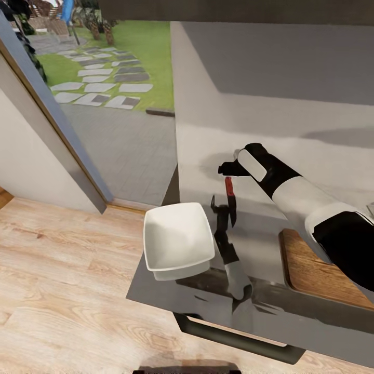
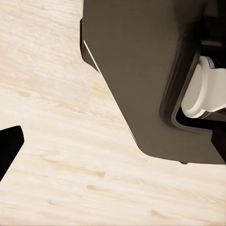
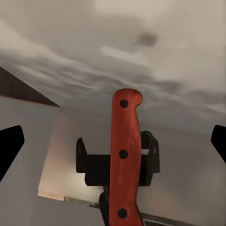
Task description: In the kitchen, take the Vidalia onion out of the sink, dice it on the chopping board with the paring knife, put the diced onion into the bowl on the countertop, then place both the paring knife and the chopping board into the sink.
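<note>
Red-handled paring knife (image 1: 230,200) lies flat on the glossy grey worktop (image 1: 311,156), just beside the far corner of the white bowl (image 1: 176,241). Its handle points towards the wall and its dark blade towards the robot. Brown chopping board (image 1: 311,267) sits on the same worktop, off to the robot's right and partly under the right forearm.

Step in hand, as judged: picking up the knife.

- Right gripper (image 1: 227,169) hovers over the handle end, jaws released and spread wide, holding nothing.
- Right wrist view: the handle (image 3: 125,155) runs down the middle between the two black fingertips (image 3: 9,146), which are well apart on either side. The dark shape behind the handle reads as the gripper's own reflection in the worktop.
- To do it well: keep the handle centred, descend straight until the fingertips bracket it near the middle rivet, and close across its width, not on the blade.
- The handle is slim and lies flat on a slick surface, so a shallow or off-centre pinch could skid or spin it.

Right arm pose: reaching forward and leftward across the board, wrist turned so the camera looks down on the knife.

Left gripper: hangs low beside the robot's base, over pale wood floor (image 2: 56,179). One fingertip (image 2: 9,146) sits at the frame edge, so the jaws look parted and empty.
</note>
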Tool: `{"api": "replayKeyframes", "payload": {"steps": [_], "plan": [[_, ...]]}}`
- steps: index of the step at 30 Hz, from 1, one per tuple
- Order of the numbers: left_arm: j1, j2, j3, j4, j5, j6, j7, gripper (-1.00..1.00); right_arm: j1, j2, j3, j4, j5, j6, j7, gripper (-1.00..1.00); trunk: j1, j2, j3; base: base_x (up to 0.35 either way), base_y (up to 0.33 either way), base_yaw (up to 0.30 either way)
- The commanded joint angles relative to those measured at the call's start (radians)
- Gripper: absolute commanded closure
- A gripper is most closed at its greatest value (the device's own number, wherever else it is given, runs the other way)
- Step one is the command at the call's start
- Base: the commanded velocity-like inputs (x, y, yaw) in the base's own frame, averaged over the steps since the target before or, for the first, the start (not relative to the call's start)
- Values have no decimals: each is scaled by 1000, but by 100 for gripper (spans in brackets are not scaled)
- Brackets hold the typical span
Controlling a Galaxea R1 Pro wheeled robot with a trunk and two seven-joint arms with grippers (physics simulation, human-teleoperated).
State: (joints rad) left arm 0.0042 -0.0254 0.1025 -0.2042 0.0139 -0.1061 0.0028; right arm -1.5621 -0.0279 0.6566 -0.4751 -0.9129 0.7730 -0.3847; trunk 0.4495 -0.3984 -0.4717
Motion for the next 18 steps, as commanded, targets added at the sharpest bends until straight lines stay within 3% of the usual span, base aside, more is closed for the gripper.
{"api": "replayKeyframes", "payload": {"steps": [1, 18], "plan": [[0, -1, 5, -1, 1, -2, 0, -100, -1, -1, 8, -2, -11, 2, -8, -100, 1, -2, -3, 0, 0, 0], [0, -1, 5, -1, 1, -2, 0, -100, -1, -1, 8, -2, -11, 2, -8, -100, 1, -2, -21, 0, 0, 0]]}}
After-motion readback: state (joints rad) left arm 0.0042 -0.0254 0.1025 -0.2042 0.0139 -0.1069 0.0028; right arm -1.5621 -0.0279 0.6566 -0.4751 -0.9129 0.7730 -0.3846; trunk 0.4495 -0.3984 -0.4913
